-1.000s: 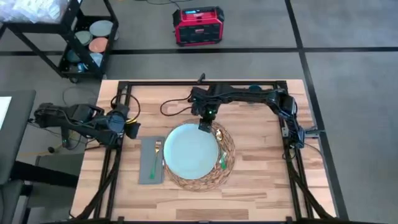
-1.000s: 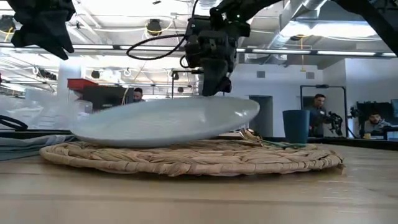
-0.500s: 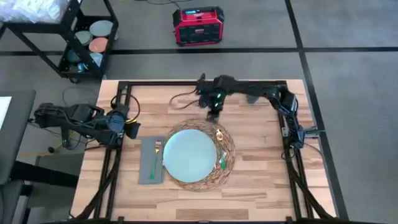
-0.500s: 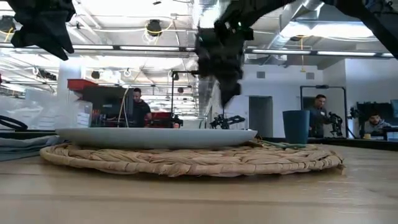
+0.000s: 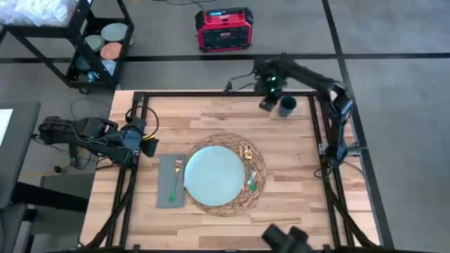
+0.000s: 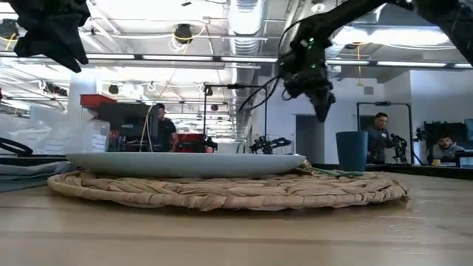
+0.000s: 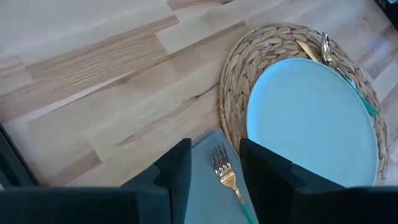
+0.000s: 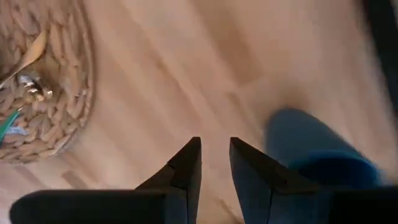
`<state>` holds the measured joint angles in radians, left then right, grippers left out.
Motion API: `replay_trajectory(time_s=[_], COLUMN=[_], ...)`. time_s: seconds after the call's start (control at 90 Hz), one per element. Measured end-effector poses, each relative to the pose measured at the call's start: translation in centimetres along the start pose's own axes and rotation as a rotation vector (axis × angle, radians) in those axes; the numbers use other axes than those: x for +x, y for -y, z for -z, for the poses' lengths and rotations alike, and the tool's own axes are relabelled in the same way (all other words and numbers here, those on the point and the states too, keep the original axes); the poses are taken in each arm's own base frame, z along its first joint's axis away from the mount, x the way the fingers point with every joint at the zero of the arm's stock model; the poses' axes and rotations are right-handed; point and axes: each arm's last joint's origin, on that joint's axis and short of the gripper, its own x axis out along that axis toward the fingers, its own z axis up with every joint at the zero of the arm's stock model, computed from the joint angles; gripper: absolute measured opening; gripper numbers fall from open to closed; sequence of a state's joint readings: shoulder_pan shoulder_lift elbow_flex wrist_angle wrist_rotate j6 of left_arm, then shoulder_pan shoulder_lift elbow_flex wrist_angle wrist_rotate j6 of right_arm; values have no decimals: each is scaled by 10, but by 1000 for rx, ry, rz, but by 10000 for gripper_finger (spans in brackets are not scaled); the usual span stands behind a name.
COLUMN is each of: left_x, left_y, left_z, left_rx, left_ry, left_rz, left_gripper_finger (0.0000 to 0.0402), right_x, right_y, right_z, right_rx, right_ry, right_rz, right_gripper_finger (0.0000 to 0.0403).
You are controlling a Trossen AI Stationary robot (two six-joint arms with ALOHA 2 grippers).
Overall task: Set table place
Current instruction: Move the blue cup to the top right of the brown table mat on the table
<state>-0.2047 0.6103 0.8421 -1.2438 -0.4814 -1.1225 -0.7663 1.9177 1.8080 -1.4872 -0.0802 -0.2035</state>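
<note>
A pale blue-green plate (image 5: 214,176) lies flat on the round woven placemat (image 5: 261,177). To the mat's left lies a grey napkin (image 5: 166,194) with a gold, green-handled fork (image 7: 227,175) on it. More gold and green cutlery (image 5: 249,169) lies on the mat's right part. A dark teal cup (image 5: 287,106) stands upright on the wood at the far right. My right gripper (image 8: 215,144) hovers just left of the cup, narrowly open, holding nothing. My left gripper (image 7: 214,146) waits open above the table's left side, over the napkin's far end.
Black rails run along the table's left (image 5: 130,176), right (image 5: 328,176) and far (image 5: 211,93) sides. A black cart (image 5: 98,42) and a red box (image 5: 223,29) stand on the floor beyond the far edge. A dark device (image 5: 287,239) sits at the near edge. People show in the room behind.
My right gripper has let go of the plate's far rim, risen, and swung toward the table's far right corner, up beside the cup. The plate, tilted with its far rim raised a second ago, has dropped flat onto the placemat.
</note>
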Motion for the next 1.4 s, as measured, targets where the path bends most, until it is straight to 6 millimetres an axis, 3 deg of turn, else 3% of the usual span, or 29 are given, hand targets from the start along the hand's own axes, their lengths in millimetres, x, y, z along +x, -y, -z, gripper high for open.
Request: replay_trajectory(time_s=[0.122,0.311,0.7,1.056,1.4], left_x=[0,0,0,0,0], left_y=[0,0,0,0,0], left_z=[0,0,0,0,0], left_rx=[0,-16,-26,-42,-42], left_ry=[0,0,0,0,0], left_rz=[0,0,-1,-1,-1], left_gripper_finger=[120,120,120,120,120], right_x=[-19,-20,13,39,70], right_y=[12,26,46,29,29], right_z=[14,18,34,29,31], right_rx=[47,93,122,71,111], right_ry=[51,41,-126,-120,-117], right_rz=[66,86,68,22,23], right_gripper_finger=[71,71,71,71,61])
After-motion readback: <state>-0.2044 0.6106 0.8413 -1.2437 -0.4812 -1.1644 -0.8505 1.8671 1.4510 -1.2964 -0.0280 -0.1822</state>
